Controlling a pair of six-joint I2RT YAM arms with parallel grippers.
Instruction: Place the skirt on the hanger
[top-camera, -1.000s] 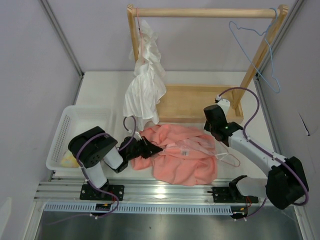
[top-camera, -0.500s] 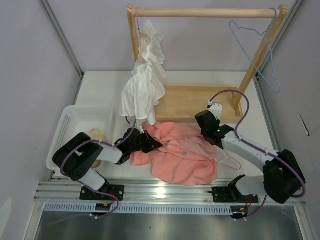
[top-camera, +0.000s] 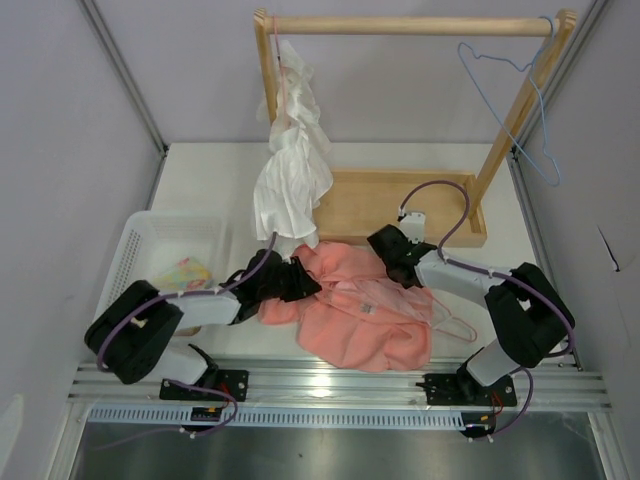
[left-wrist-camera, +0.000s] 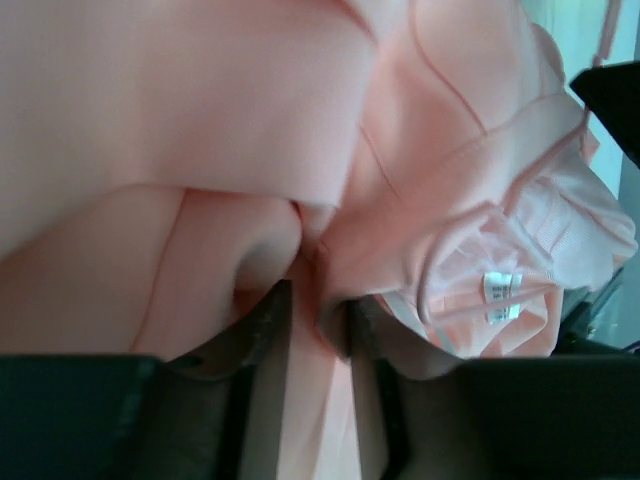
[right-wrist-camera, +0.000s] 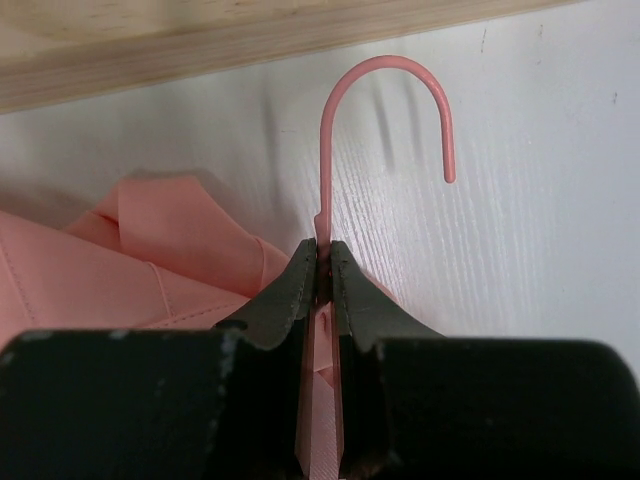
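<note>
White table (top-camera: 200, 180), wooden rack base (top-camera: 385, 205) at back, salmon skirt (top-camera: 370, 320) heaped just before it, pink hanger (top-camera: 455, 325) front-right, white basket (top-camera: 115, 275) front-left.

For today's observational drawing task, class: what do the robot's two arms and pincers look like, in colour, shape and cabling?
The left arm and right arm share bulky black joints, white tube links and looping purple cables. The left pincer and right pincer each have two dark, tapering fingers.

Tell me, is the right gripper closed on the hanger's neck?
Yes, the right gripper pinches the hanger by its neck, just below the hook.
</note>
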